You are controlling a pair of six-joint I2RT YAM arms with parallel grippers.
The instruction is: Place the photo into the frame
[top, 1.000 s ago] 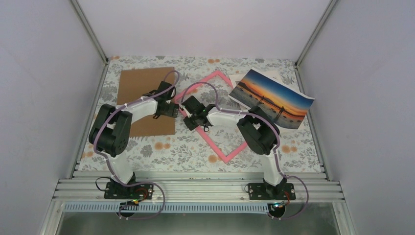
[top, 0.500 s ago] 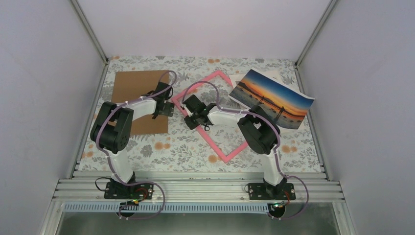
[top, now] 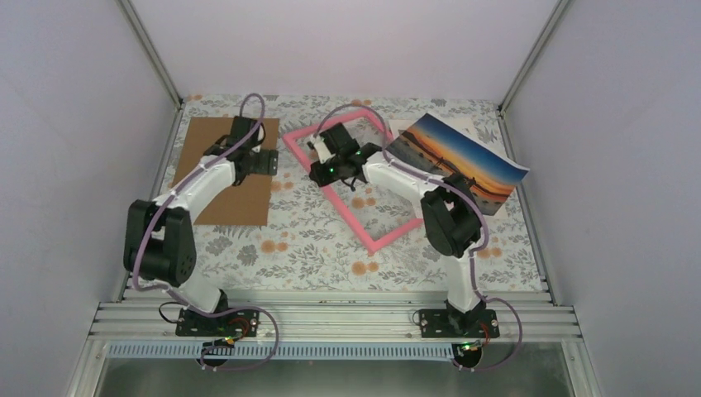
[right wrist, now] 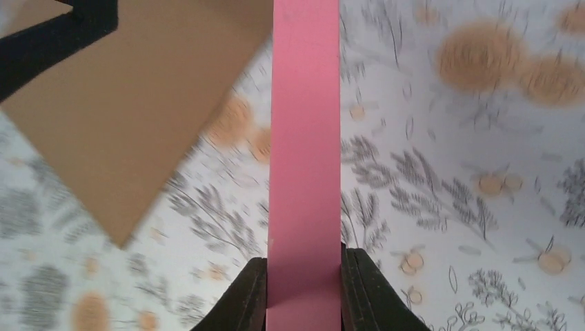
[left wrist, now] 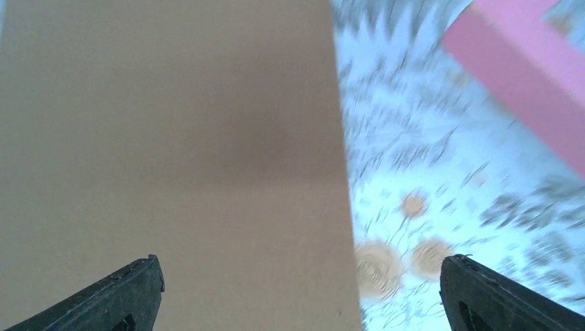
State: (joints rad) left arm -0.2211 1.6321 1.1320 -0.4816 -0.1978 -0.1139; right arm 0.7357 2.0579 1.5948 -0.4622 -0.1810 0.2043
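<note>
Right end effector clamps one rail of the pink frame, probably to reposition it. The photo lies just beyond, outside it. Left end effector hovers wide apart over cardboard.

A brown cardboard sheet covers the tabletop's far-left corner. The pink frame crosses the middle, and the photo fills the far-right corner. Bare floral surface runs along the near edge.

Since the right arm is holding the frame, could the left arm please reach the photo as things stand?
Probably not: the photo lies at the far right, with the frame and the right arm between; the left end effector hovers open over the brown cardboard.
</note>
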